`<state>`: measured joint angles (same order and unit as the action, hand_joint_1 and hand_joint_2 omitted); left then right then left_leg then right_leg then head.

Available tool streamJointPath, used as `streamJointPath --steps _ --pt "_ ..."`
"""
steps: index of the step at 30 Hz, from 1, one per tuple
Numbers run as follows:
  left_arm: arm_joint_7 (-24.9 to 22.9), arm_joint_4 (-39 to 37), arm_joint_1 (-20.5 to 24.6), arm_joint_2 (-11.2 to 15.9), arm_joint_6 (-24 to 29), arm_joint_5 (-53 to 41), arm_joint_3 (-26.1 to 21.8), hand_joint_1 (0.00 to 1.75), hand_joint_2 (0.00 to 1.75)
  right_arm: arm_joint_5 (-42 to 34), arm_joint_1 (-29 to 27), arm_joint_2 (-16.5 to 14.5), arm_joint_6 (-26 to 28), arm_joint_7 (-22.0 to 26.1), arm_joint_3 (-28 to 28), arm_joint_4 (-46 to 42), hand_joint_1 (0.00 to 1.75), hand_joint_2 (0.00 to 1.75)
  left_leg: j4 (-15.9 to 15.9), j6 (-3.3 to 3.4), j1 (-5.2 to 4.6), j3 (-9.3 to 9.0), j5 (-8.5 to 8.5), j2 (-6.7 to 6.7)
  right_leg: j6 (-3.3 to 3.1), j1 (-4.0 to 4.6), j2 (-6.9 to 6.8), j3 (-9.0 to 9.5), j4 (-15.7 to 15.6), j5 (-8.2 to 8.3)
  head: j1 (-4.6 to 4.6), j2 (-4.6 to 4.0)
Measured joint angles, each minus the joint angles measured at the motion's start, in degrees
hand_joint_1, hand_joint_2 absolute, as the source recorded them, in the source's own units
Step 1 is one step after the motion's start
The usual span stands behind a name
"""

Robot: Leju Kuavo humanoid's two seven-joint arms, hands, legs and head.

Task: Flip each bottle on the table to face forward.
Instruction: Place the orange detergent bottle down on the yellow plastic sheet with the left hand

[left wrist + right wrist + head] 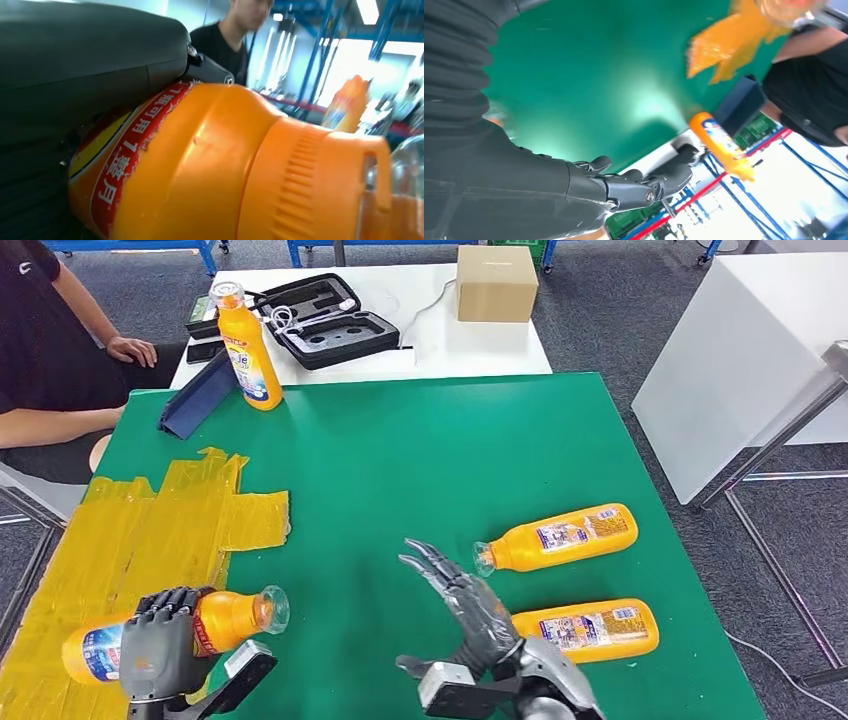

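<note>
- Our left robot hand (160,645) grips an orange bottle (225,618) that is on its side above the near left of the green bench (400,460), its clear cap pointing right.
- This held bottle is in the air over a patch of yellow tape (160,520) stuck to the bench.
- Our right robot hand (465,605) is released, fingers spread and holding nothing, hovering above the near middle of the bench.
- Just right of that hand, two more orange bottles lie on their sides: a farther one (560,538) and a nearer one (590,628).
- A fourth bottle (245,345) stands upright at the far left edge, beside a dark blue holder (195,400).
- A person's arm (60,425) rests near the bench's far left corner.
</note>
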<state>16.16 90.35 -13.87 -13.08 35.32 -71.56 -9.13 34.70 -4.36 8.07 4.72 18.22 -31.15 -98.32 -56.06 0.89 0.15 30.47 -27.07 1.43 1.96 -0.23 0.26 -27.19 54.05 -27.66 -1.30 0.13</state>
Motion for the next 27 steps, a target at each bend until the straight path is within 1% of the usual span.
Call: streamJointPath --steps 3,5,6,8,9,10,12,15,18,24,27 --pt "-1.43 -4.86 1.32 0.95 -0.27 -2.49 -0.68 1.75 1.75 -0.56 -2.4 4.2 -1.34 0.39 2.67 -3.14 0.0 1.75 -0.01 0.01 -0.04 -0.01 -0.01 -0.05 0.01 -0.02 0.02 -0.03 -0.01 0.0 -0.01 0.0" --pt "-2.28 -8.4 2.56 1.57 -1.88 -3.75 -0.86 1.75 1.75 -0.91 -4.64 7.71 -1.68 0.13 4.11 -5.51 0.0 1.75 -0.03 0.02 -0.07 -0.01 -0.01 0.06 0.02 -0.04 -0.08 -0.02 -0.03 0.0 -0.03 0.0" --pt "-2.46 -10.22 3.12 1.91 -2.8 -3.96 -0.88 1.71 1.75 -1.11 -6.0 9.67 -1.66 -0.12 4.91 -6.76 0.0 1.75 -0.04 0.02 -0.08 0.0 -0.01 0.12 0.02 -0.05 -0.14 -0.01 -0.03 0.0 -0.02 0.0" --pt "-2.19 -13.46 4.27 2.48 -4.37 -3.42 -0.88 0.84 1.75 -1.14 -8.57 13.38 -1.55 -0.96 6.66 -8.93 0.0 1.75 -0.03 0.03 -0.12 0.0 -0.02 0.17 0.03 -0.08 -0.2 0.04 -0.03 -0.01 -0.02 0.0" --pt "-1.81 -14.82 4.96 2.76 -5.08 -2.71 -0.87 0.4 1.31 -0.9 -9.65 15.02 -1.52 -1.52 7.51 -9.77 0.0 1.75 -0.03 0.06 -0.16 -0.03 -0.03 0.18 0.03 -0.11 -0.21 0.08 -0.03 -0.01 -0.01 0.0" --pt "-1.3 -16.05 5.68 3.02 -5.92 -1.74 -0.87 0.0 0.87 -0.52 -10.52 16.42 -1.45 -2.15 8.22 -10.42 0.0 1.75 -0.02 0.09 -0.2 -0.09 -0.05 0.2 0.03 -0.14 -0.23 0.11 -0.04 -0.02 -0.03 0.0" --pt "-0.36 -18.12 7.08 3.55 -7.91 0.39 -0.9 0.0 0.0 0.36 -11.77 18.55 -1.24 -3.27 9.33 -11.25 0.0 1.75 0.01 0.17 -0.25 -0.26 -0.11 0.22 0.03 -0.19 -0.26 0.1 -0.04 -0.04 -0.05 0.0" --pt "1.77 -19.99 8.23 4.15 -11.6 4.95 -1.03 0.0 0.0 1.76 -12.98 20.67 -0.78 -4.94 10.59 -11.69 0.0 1.75 0.05 0.22 -0.24 -0.54 -0.2 0.2 0.12 -0.18 -0.25 0.14 -0.04 -0.15 -0.04 0.0" --pt "6.2 -19.54 7.64 4.28 -16.86 12.47 -1.11 0.0 0.0 2.97 -14.43 22.43 -0.13 -7.08 11.6 -11.75 0.0 1.75 0.05 0.24 -0.25 -0.7 -0.17 0.24 0.17 -0.19 -0.27 0.24 -0.04 -0.18 -0.04 0.0" --pt "12.07 -14.22 4.42 4.05 -26.4 25.53 -1.1 0.0 0.0 4.62 -17.64 25.21 1.53 -10.47 13.23 -11.77 0.0 1.75 0.04 0.27 -0.31 -0.66 -0.16 0.15 0.2 -0.21 -0.24 0.35 -0.03 -0.16 -0.04 0.0" --pt "15.0 -9.47 1.38 3.52 -33.13 34.37 -1.1 0.0 0.0 5.21 -19.21 26.22 2.15 -12.97 13.83 -11.77 0.0 1.75 0.01 0.27 -0.31 -0.55 -0.16 0.12 0.21 -0.22 -0.21 0.32 -0.03 -0.15 -0.03 0.0"
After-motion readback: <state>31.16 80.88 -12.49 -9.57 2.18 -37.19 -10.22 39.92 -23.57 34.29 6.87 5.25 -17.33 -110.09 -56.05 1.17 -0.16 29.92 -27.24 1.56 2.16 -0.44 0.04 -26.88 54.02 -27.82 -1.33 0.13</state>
